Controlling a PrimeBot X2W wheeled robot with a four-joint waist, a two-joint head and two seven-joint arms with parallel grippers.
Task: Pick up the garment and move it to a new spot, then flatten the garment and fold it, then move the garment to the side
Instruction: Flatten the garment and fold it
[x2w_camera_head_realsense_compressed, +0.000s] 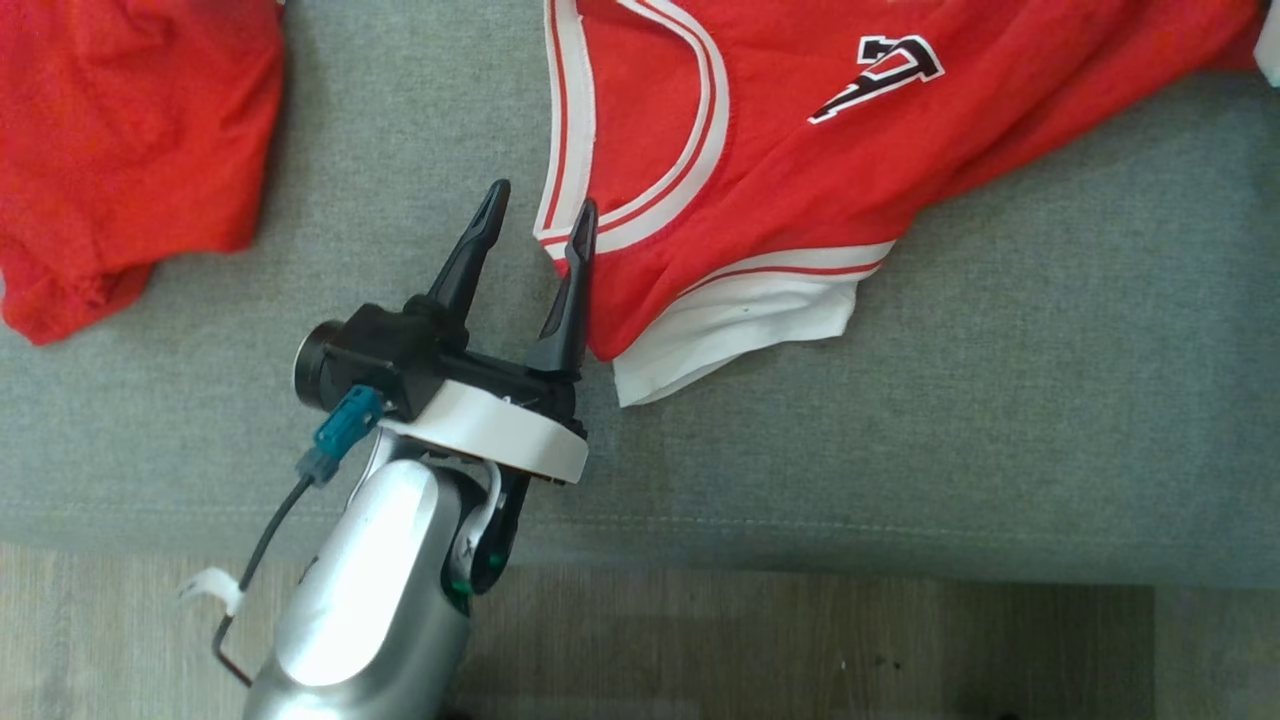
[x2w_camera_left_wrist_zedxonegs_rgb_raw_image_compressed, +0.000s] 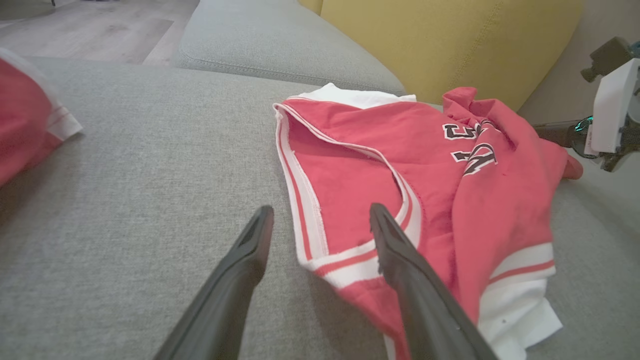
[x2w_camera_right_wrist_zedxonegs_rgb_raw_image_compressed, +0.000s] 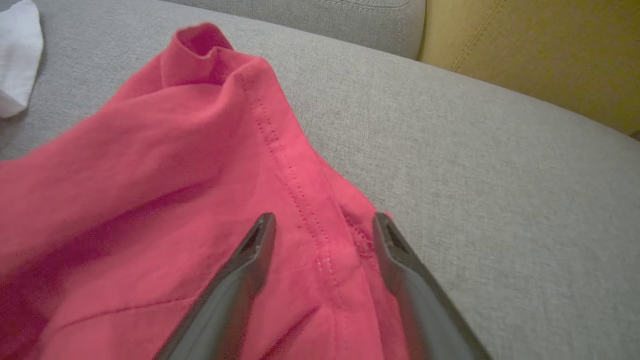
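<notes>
Red jersey (x2w_camera_head_realsense_compressed: 800, 150) lies crumpled on the grey sofa (x2w_camera_head_realsense_compressed: 1000, 400). Left gripper (x2w_camera_head_realsense_compressed: 541, 203) is spread around its white trim (x2w_camera_left_wrist_zedxonegs_rgb_raw_image_compressed: 307, 235). Right gripper (x2w_camera_right_wrist_zedxonegs_rgb_raw_image_compressed: 324, 220), also spread, hovers over a seam (x2w_camera_right_wrist_zedxonegs_rgb_raw_image_compressed: 295, 185). Both should go lower and take enough cloth before closing.

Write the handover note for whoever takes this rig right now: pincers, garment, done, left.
Left pincer: open, jaws either side of a white-trimmed edge of the jersey, nothing gripped.
Right pincer: open, over a stitched seam in red fabric; contact unclear.
The jersey lies rumpled on the grey cushion, neither flat nor folded. A second red garment lies apart, to the left.
Done: nothing the views confirm.
Left: grip, flatten, fold, move aside.
</notes>
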